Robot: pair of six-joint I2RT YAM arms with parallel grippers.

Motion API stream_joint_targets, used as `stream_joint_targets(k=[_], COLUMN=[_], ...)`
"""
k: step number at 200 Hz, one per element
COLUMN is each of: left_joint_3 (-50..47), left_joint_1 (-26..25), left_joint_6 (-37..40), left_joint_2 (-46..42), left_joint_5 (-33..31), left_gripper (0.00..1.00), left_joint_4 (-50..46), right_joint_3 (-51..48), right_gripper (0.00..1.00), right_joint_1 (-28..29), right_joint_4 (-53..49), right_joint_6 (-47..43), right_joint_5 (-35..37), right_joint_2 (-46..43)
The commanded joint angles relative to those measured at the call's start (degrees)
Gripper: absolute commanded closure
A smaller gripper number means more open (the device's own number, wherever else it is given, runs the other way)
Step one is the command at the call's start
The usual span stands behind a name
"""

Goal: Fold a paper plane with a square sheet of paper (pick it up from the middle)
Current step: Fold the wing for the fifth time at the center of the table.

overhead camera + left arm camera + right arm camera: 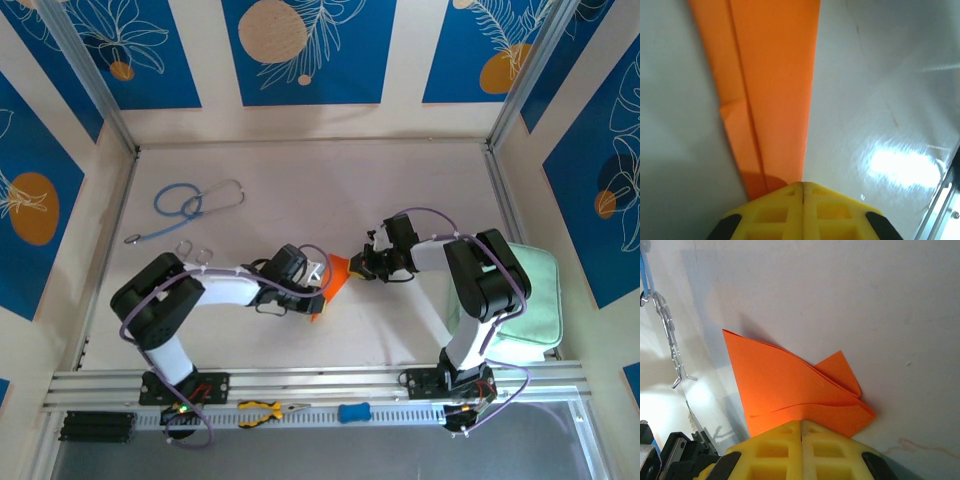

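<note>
The left jaws, shut and empty, are moving over the paper, and the right jaws are shut at the folded orange paper (337, 278), which is sitting between them over the tabletop (300, 180). For a clean crease, they are likely needing aligned layers and gentle, even tension.

Orange paper (775, 75) runs off the top of the left wrist view, near end tucked behind the left fingers (772, 212). Right fingers (775, 450) cover its near edge; from above, the fingers hide part of it.

No legible text or labels anywhere
</note>
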Motion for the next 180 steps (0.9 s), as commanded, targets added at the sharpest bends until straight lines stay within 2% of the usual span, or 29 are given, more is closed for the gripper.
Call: stream_joint_targets(k=[1, 36, 51, 68, 87, 124, 180], left_joint_3=[-3.13, -4.36, -4.18, -2.85, -0.69, 3.64, 4.62], left_joint_1=[-0.13, 0.34, 1.59, 3.97, 6.66, 8.81, 8.81], left_joint_6=[1.78, 0.49, -0.59, -1.70, -2.43, -2.41, -3.47], left_joint_2=[-3.40, -11.53, -13.49, -13.43, -10.91, -4.21, 1.96], left_joint_5=[-1.72, -6.44, -8.08, -8.30, -6.37, 1.05, 6.43], left_gripper=[0.93, 0.94, 0.88, 0.85, 0.80, 0.73, 0.70], left_joint_4=[-8.55, -6.60, -5.64, -5.23, -4.60, -2.25, 0.61], right_joint_3=[-0.03, 2.16, 3.51, 3.90, 2.54, -3.24, -5.77], right_gripper=[0.99, 0.96, 0.93, 0.85, 0.79, 0.72, 0.70], right_joint_1=[0.05, 1.01, 1.71, 2.10, 2.10, 2.68, 5.05], right_joint_4=[-3.15, -1.71, -2.86, -4.80, -7.90, -7.70, -7.30], right_joint_6=[-0.88, -1.17, -1.40, -1.42, -0.34, 2.42, 3.85], right_joint_5=[2.08, -2.71, -2.82, -1.15, 1.74, 1.14, 0.03], right_joint_2=[2.20, -0.19, -3.07, -7.16, -10.88, -15.78, -16.08])
